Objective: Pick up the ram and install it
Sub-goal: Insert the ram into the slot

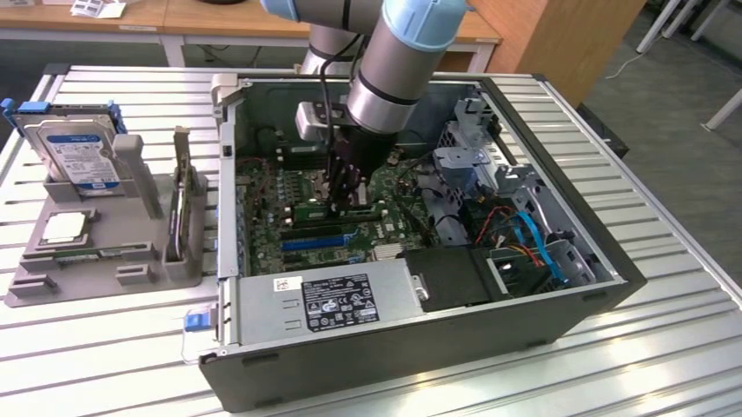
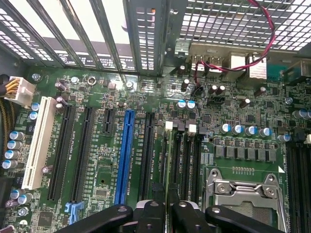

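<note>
Reaching down into the open computer case [image 1: 603,287], the arm's gripper [image 1: 347,187] hovers low over the motherboard [image 1: 273,234]. Nearest the exterior camera, the power supply [image 1: 330,300] lies along the case's six o'clock edge. Just beyond it, at the centre of the board, the pincer's fingers [image 2: 150,209] stand narrow and appear pinched on the ram [image 1: 328,211], a thin green stick lying low and level above the memory slots [image 2: 187,160]. From the wrist, those slots run straight away from the fingertips, white latches [image 2: 168,125] at their far ends, with the processor socket [image 2: 245,194] just beside them. Whether the stick already touches a slot cannot be told.

Judging by this, the pick-up is done and the installing is in hand. Seating appears to call for the stick's edge square over one slot and a straight, even downward push, with the latches clear.

Outside the case at nine o'clock, a grey parts tray [image 1: 35,291] carries the hard drive [image 1: 76,156] upright and a card with a metal bracket [image 1: 180,208]. Wooden desks [image 1: 139,17] stand at twelve o'clock, farthest back.
</note>
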You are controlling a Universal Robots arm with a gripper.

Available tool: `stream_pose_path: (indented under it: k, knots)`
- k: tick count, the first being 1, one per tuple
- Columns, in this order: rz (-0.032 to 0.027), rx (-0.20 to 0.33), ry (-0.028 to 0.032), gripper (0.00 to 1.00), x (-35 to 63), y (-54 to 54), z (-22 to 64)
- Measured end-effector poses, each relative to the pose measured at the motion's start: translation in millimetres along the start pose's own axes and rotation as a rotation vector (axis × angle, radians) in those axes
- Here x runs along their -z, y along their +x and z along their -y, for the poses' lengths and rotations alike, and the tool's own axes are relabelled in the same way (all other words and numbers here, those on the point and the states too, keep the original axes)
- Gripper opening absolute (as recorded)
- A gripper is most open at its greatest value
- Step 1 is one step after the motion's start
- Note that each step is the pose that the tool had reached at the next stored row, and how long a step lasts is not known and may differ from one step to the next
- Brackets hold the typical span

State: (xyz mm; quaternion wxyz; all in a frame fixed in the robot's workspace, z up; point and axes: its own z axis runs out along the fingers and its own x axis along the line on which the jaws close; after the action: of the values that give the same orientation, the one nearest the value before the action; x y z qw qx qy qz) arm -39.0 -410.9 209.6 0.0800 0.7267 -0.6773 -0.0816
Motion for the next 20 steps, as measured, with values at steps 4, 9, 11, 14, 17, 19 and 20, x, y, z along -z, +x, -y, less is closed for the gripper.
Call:
stream_pose_path:
  k: [4,9,11,14,17,19,20]
  knots:
    - [0.0003,0.000,0.0002,0.14,-1.8,-0.1,0.2]
    - [0.0001,0.000,0.0001,0.14,-2.4,0.0,0.1]
    - [0.0004,0.000,0.0001,0.14,-2.8,-0.1,0.2]
    - [0.0002,0.000,0.0001,0.14,-2.8,0.0,0.2]
    - [0.0002,0.000,0.0001,0.14,-2.8,0.0,0.2]
    - [0.0003,0.000,0.0001,0.14,-2.8,0.0,0.2]
    - [0.0002,0.000,0.0001,0.14,-2.8,0.0,0.2]
